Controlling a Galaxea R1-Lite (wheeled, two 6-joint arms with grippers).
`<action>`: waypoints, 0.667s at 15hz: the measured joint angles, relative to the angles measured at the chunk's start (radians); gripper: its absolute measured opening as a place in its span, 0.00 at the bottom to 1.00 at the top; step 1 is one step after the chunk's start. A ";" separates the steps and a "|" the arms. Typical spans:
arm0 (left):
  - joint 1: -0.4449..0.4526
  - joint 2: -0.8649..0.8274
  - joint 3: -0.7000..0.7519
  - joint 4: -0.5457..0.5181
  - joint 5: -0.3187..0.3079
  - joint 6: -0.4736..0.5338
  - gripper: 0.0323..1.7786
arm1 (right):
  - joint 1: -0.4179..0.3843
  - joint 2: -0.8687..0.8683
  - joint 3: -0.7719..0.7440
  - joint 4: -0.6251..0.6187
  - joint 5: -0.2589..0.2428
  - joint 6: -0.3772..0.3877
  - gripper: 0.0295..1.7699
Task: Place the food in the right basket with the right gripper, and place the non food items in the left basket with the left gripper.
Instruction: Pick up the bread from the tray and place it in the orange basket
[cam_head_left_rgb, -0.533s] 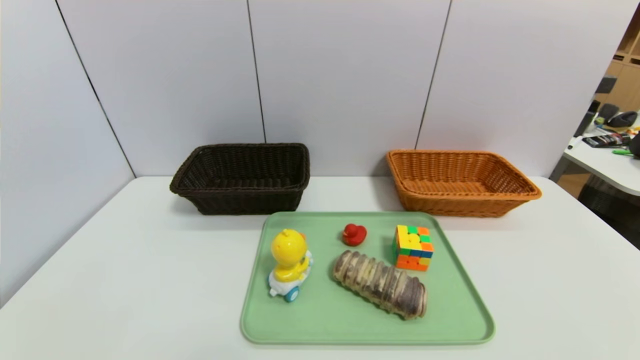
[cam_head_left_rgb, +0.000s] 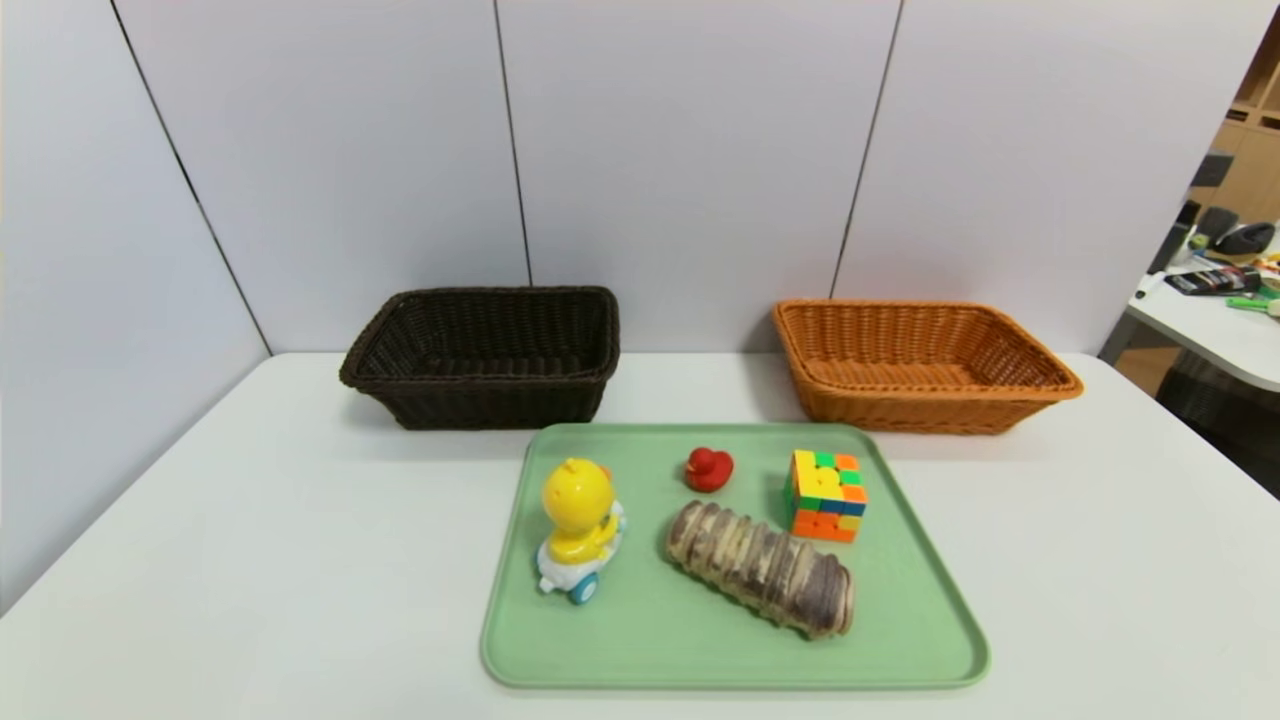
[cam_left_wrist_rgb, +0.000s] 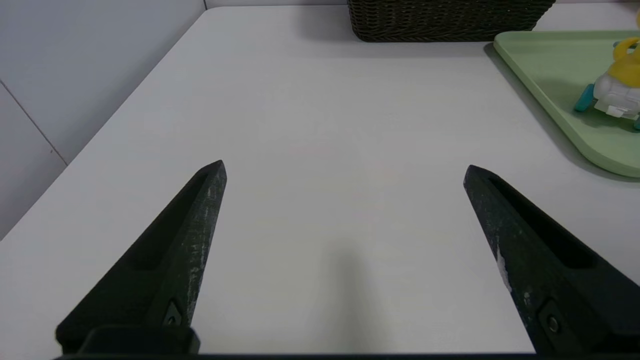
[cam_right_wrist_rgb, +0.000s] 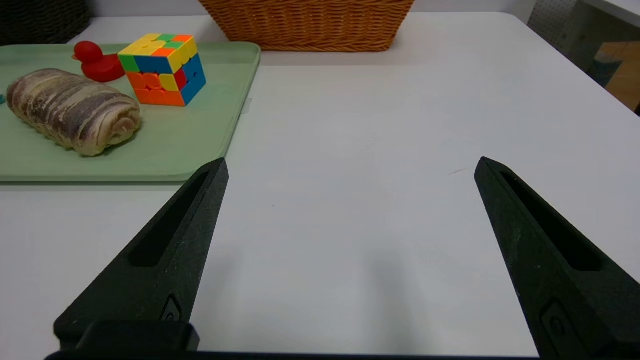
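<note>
The left gripper (cam_left_wrist_rgb: 345, 172) and right gripper (cam_right_wrist_rgb: 354, 165) hung over the table (cam_head_left_rgb: 250, 560), jaws wide; loaf (cam_head_left_rgb: 760, 570), cube (cam_head_left_rgb: 828, 497) and ducks lay on the tray (cam_head_left_rgb: 620, 640).

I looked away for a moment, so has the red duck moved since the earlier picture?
No, the red duck sits at the same spot near the tray's far edge.
</note>
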 joint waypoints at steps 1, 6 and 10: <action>0.000 0.000 0.000 0.000 -0.001 0.000 0.95 | 0.000 0.000 0.000 0.000 0.003 -0.003 0.96; 0.000 0.000 0.000 0.000 -0.002 0.015 0.95 | 0.000 0.000 0.001 -0.003 0.009 -0.024 0.96; 0.000 0.000 0.000 0.000 -0.004 0.031 0.95 | 0.000 0.000 0.004 -0.004 0.011 -0.051 0.96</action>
